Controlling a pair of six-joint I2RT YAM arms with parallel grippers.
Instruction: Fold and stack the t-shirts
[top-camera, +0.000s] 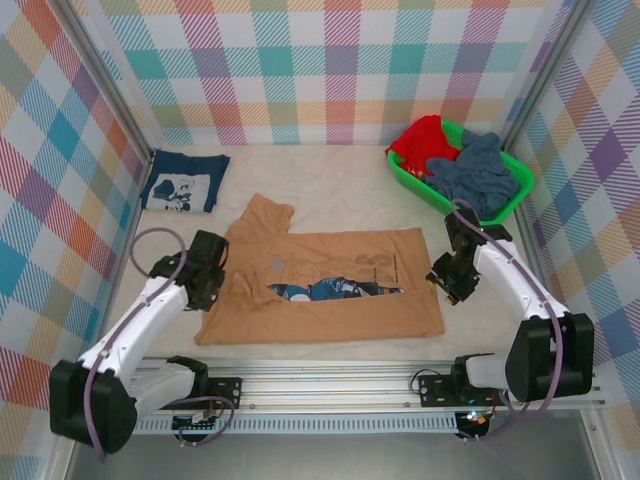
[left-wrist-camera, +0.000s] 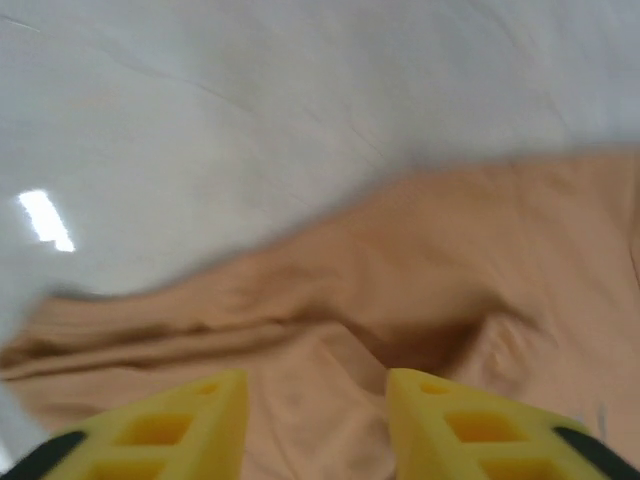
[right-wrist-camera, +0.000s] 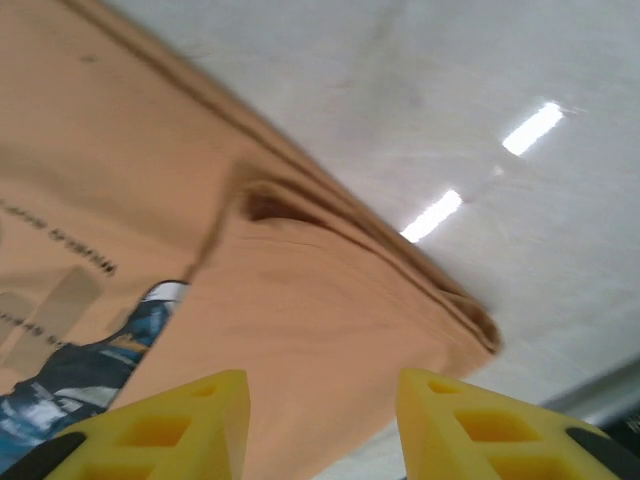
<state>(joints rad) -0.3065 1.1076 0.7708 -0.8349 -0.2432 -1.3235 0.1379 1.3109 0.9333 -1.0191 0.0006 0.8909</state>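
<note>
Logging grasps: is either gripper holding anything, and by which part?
Nothing is held. The left gripper and right gripper both stand open over the tan-orange t-shirt, one at each side edge.

Tan-orange t-shirt (top-camera: 320, 318): spread flat, left of and nearer than the green basket (top-camera: 412, 180), near half folded up over its blue-jeans print, one sleeve sticking out. Navy t-shirt (top-camera: 184, 182): folded, white graphic up, far left of the basket.

I see bright, even overhead light in the top view, with soft shadows. My left wrist feed is blurred throughout, with glare on the tabletop (left-wrist-camera: 250, 120) at nine o'clock. On the right wrist feed, two glare streaks sit toward two o'clock and the tan t-shirt (right-wrist-camera: 300, 330) looks slightly soft.
</note>
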